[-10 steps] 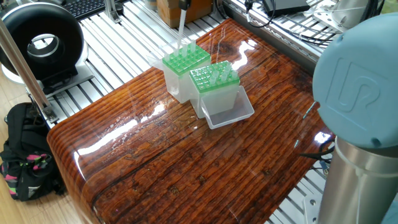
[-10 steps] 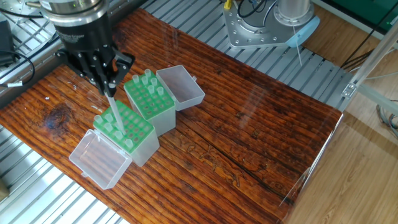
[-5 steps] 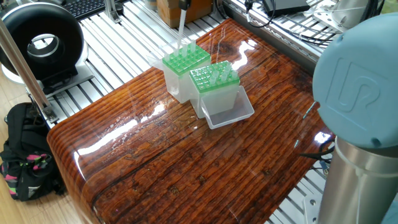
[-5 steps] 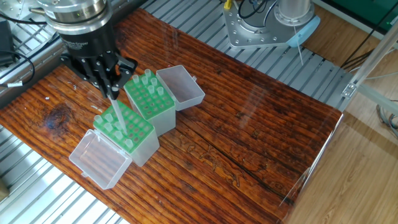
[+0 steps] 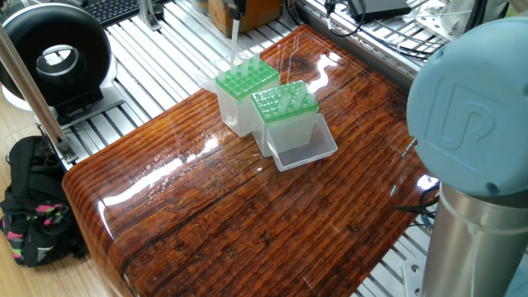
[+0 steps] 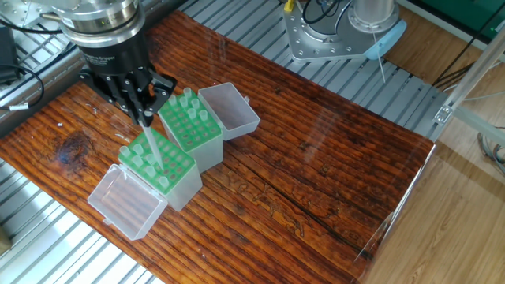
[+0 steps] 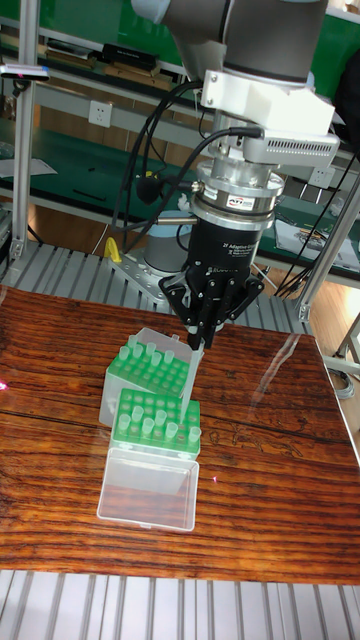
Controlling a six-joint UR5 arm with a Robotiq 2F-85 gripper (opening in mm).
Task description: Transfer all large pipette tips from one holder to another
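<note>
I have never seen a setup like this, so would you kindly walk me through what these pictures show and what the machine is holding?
This is one robot arm with a two-finger gripper working over a wooden table. Three cameras look at the same moment: two from different sides of the table, looking down at it, and a tall one facing the arm head-on.

On the table stand two clear plastic boxes with green tops full of holes, side by side: the holders. One sits under the gripper, the other beside it. Each has its clear lid hinged open. Short whitish pipette tips stick up from some of the holes.

The gripper's fingers are closed on a single pipette tip, a slim translucent cone pointing down, hanging above the holder below it.
</note>
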